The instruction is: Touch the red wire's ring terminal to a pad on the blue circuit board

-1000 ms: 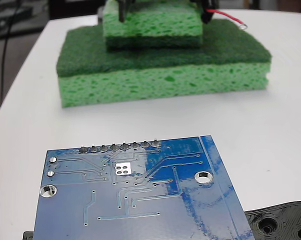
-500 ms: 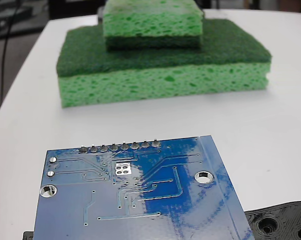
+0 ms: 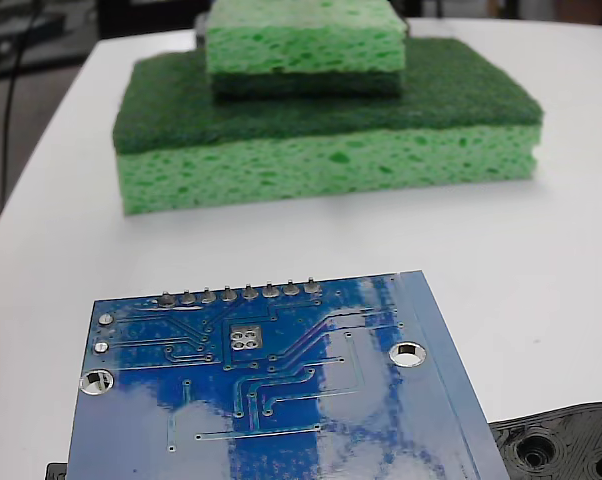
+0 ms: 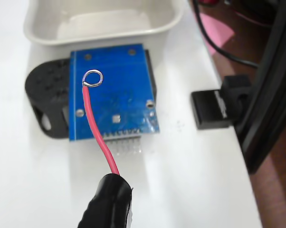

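Note:
In the wrist view the red wire (image 4: 96,130) rises from its thick black sleeve (image 4: 107,202) at the bottom edge and ends in the silver ring terminal (image 4: 92,78). The ring shows over the upper left part of the blue circuit board (image 4: 124,85), up and left of the silver pad (image 4: 116,118); I cannot tell its height above the board. The sleeve stays fixed to my wrist, carried by the gripper, whose fingers do not show. The fixed view has the board (image 3: 281,420) and pad (image 3: 244,338) in front, with no wire or gripper in the picture.
A white tray (image 4: 100,33) stands just beyond the board, and a black plastic part (image 4: 45,102) (image 3: 566,445) lies under it. A black block (image 4: 214,109) sits near the table's right edge. Two stacked green sponges (image 3: 321,110) lie behind the board in the fixed view.
A second ago the gripper with the wire showed above the sponges in the fixed view; it has left that picture. Reflections on the glossy board have shifted.

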Tool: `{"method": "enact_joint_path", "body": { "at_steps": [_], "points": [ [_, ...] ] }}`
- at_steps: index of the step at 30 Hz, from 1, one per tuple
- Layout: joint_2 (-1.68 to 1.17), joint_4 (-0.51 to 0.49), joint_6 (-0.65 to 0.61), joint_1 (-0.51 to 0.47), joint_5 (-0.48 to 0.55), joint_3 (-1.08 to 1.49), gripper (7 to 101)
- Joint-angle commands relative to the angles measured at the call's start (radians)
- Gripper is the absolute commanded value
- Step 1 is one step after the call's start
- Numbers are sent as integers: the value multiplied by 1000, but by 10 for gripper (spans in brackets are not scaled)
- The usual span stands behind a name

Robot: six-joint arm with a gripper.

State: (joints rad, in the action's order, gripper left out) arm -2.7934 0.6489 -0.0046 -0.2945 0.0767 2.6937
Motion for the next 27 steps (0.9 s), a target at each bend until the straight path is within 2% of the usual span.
{"method": "enact_joint_path", "body": {
  "at_steps": [1, 14, 27],
  "points": [
    [110, -28, -6, -8, 6, -61, 1003],
    [522, -189, -34, -23, 38, -225, 1003],
    [689, -222, -38, 8, 6, -282, 1003]
  ]
}}
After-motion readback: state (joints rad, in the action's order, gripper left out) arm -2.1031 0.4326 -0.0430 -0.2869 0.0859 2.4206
